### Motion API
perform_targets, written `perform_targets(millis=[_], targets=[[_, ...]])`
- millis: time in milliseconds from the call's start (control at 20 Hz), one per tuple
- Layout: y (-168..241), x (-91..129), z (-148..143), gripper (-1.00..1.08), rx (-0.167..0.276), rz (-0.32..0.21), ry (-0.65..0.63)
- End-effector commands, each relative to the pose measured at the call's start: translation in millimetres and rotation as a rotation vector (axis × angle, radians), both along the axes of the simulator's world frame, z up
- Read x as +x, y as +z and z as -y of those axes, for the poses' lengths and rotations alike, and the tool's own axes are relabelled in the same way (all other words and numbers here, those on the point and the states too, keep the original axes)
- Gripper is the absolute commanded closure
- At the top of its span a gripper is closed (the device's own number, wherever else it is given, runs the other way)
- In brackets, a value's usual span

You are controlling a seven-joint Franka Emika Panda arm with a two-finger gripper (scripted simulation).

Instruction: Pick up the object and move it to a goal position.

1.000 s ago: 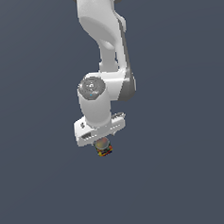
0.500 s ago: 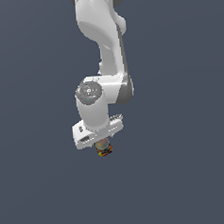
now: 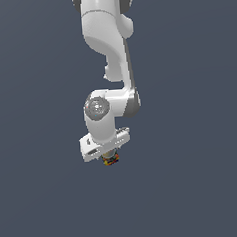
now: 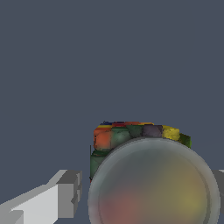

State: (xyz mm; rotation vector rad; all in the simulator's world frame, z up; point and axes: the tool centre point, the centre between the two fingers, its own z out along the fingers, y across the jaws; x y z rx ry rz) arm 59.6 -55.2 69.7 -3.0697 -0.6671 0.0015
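Observation:
The object (image 3: 110, 160) is a tiny stubby item under the white hand of the arm in the exterior view. The wrist view shows it close up: a grey rounded top (image 4: 153, 183) over a red, yellow and dark mottled body (image 4: 127, 134). My gripper (image 3: 109, 156) hangs straight over it and is open, one finger on each side. One grey fingertip (image 4: 69, 194) stands a small gap away from the object's side. The other fingertip (image 4: 220, 188) barely shows at the picture's edge, beside the dome. The hand hides most of the object in the exterior view.
The white arm (image 3: 111, 51) reaches down from the top of the exterior view. A plain dark blue-grey surface (image 3: 195, 185) fills the rest of both views, and no other item shows.
The wrist and hand have come down toward the object over the last second. The object has stayed in the same spot.

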Motion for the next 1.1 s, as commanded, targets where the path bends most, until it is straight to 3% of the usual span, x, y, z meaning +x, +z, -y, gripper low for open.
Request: perform_targets(millis=[0, 250, 300, 1050], targets=[[-9.1, 0.1, -0.2, -0.92, 0.0, 0.001, 0.001], [-11.7, 1.6, 0.1, -0.92, 0.0, 0.001, 0.001], [-11.7, 1.6, 0.1, 1.08, 0.0, 0.001, 0.001], [-7.3, -2.0, 3.7, 1.08, 0.0, 0.0, 0.001]])
